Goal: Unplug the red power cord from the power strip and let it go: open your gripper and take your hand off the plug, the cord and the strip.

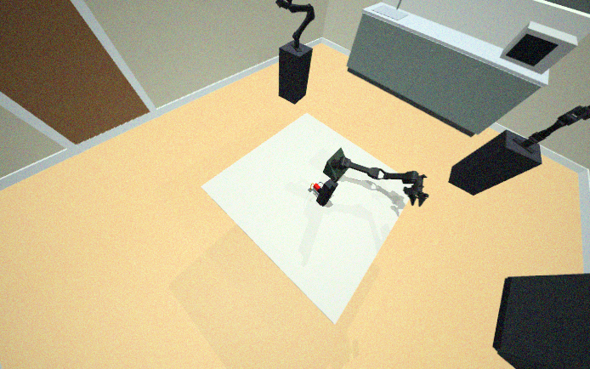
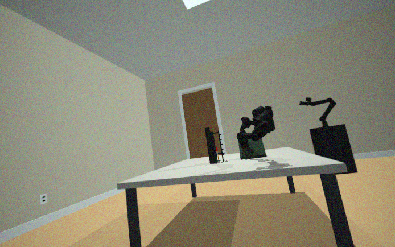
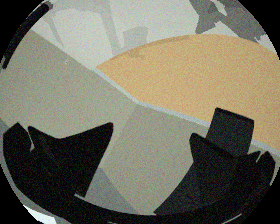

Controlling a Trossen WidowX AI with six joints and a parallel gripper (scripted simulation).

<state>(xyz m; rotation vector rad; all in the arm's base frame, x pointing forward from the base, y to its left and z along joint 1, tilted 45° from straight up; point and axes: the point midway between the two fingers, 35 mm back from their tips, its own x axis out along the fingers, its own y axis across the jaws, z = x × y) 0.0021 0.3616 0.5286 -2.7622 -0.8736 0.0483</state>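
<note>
A small red piece [image 1: 316,186] [image 2: 216,149], seemingly the red plug or cord, is beside a tall dark upright block [image 1: 327,191] [image 2: 211,145] on the white table. A thin dark upright frame with short pegs [image 2: 220,141] stands beside that block. I cannot tell which part is the power strip, nor whether the plug sits in it. My gripper [image 1: 416,204] [image 3: 151,131] is open, with nothing between its fingers. It hangs near the table's right edge in the top view, well away from the red piece. The wrist view does not show the plug.
My arm's green base [image 1: 334,166] [image 2: 252,149] stands on the white table [image 1: 261,183] [image 2: 168,176], close to the dark block. Two more arms stand on dark pedestals [image 1: 293,73] [image 1: 495,165] off the table. A grey-green counter [image 1: 426,68] is behind them.
</note>
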